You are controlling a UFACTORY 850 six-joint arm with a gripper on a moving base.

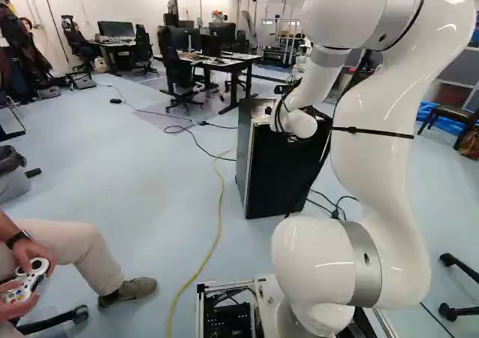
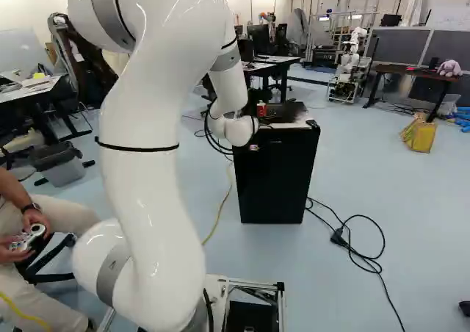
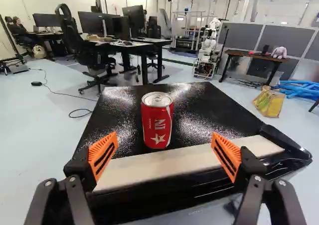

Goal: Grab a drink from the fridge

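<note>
One claw (image 2: 257, 125), two fingers (image 3: 102, 154) spread wide, nothing pinched. One red can (image 3: 157, 121) upright on top of one black fridge (image 2: 275, 181), ahead of the claw, in line with the gap, touching neither finger. Further back: one yellow bag (image 3: 270, 104), another robot (image 3: 206, 51)

The red cylindrical metal can (image 3: 157, 125) stands on top of the black boxy fridge (image 2: 273, 181), just behind the pale flat strip (image 3: 149, 166) along its front edge. The fridge stands on the pale blue smooth floor (image 1: 120, 173). On the floor, the thin yellow cable (image 1: 217, 237) lies left of the fridge, and the looped black cable (image 2: 365, 255) right of it in the right base view.
</note>
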